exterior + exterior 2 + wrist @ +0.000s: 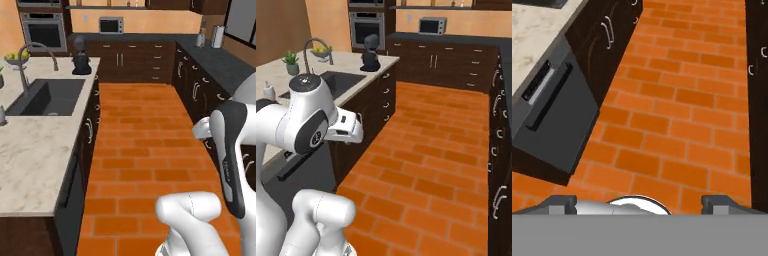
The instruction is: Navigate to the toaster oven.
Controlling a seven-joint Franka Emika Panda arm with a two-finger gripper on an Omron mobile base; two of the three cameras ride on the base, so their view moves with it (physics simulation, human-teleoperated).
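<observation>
Toaster oven [111, 25] knobs perhaps too small, pincer [640, 202] tips in view.

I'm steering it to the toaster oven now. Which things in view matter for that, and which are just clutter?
For the job:
- toaster oven, on the far dark counter
- brick floor aisle leading there
- hand, jaws apart, empty

Just lying about:
- sink and faucet
- wall oven
- fruit bowl
- potted plant
- dishwasher
</observation>
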